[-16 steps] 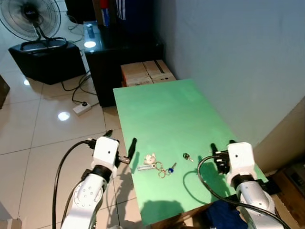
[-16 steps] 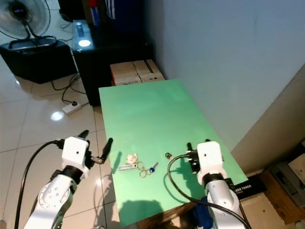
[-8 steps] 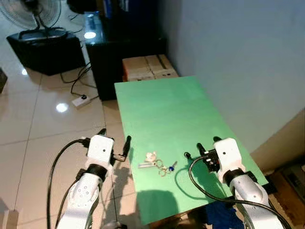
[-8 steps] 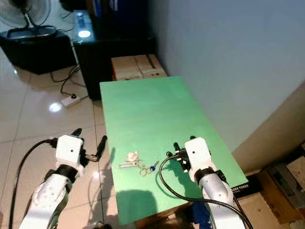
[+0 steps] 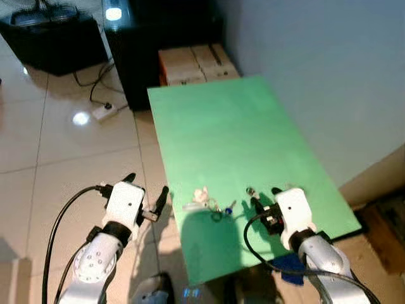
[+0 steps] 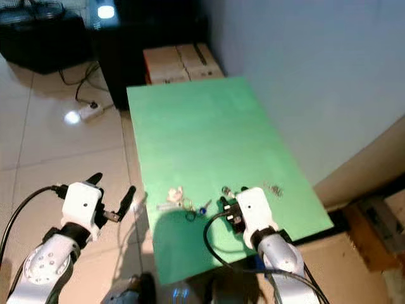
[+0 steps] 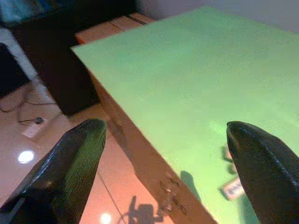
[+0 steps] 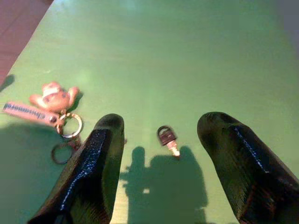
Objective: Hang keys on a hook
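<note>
As the head camera tilts further down than it did a second ago, the fan leaves the frame, the table [image 5: 253,126] sits higher in view, and the right gripper [image 5: 264,201] has advanced over the near part of the green top toward the small key [image 8: 167,138]. That advance suggests the reach phase of the pick is under way, with nothing yet grasped and no hook visible from which to judge the later hanging step. Nearest the robot, the right gripper hovers with its two black fingers [image 8: 98,163] spread wide apart; in the right wrist view the single key lies on the table between and just ahead of the fingertips, untouched, with its shadow beside it. Beside it, toward the robot's left, lies the key bunch [image 8: 63,126]: a flat pink tag, a small pink figure charm and linked rings, resting close to the table's left edge and just outside the left finger of that gripper. The left gripper [image 5: 147,204] hangs off the table's left side over the tiled floor [image 5: 76,164], fingers likewise apart and holding nothing. Farther off, the green top runs clear to its far edge, beyond which stand cardboard boxes [image 5: 196,63] and a dark cabinet [image 5: 158,31] against the pale wall.
</note>
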Robot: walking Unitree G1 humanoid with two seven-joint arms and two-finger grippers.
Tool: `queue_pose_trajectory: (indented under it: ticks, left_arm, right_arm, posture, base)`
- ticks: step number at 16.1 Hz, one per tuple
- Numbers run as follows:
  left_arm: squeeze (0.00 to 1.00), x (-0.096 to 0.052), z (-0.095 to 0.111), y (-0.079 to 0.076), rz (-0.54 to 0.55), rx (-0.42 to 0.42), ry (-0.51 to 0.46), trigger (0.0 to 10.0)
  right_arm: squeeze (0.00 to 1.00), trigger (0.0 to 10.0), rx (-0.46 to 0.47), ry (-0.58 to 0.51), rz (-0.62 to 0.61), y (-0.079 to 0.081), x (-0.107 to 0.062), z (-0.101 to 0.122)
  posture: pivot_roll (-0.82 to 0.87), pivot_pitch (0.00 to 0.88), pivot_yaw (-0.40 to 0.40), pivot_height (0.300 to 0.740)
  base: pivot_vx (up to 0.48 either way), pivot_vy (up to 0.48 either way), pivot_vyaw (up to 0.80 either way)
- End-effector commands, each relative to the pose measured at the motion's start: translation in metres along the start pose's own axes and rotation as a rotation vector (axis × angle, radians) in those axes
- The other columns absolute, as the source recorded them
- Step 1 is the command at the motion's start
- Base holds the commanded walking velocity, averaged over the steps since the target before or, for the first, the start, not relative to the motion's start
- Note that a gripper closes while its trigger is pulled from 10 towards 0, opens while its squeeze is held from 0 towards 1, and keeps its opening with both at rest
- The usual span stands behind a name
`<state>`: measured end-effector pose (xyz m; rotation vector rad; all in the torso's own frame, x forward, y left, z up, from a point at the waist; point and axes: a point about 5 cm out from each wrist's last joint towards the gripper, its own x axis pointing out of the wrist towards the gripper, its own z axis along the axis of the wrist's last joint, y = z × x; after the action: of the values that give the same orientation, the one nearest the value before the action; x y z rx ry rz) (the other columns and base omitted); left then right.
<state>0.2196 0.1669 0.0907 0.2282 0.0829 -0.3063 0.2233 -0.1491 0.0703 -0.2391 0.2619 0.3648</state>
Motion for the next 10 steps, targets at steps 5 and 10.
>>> queue_pose_trajectory:
  ticks: [5,10]
  left_arm:
    - [0.00,0.003,0.005,-0.015,-0.132,-0.001,0.014,10.0]
    - [0.00,-0.004,0.006,-0.008,-0.069,-0.004,0.024,10.0]
  right_arm:
    - [0.00,10.0,-0.034,0.029,0.073,-0.013,0.022,-0.001]
    - [0.00,10.0,-0.049,0.002,0.117,-0.015,0.025,0.006]
  posture:
    - [-0.09,0.294,0.001,0.740]
    - [-0.08,0.312,-0.039,0.740]
  base:
    - [0.000,0.000,0.00]
    - [0.000,0.000,0.00]
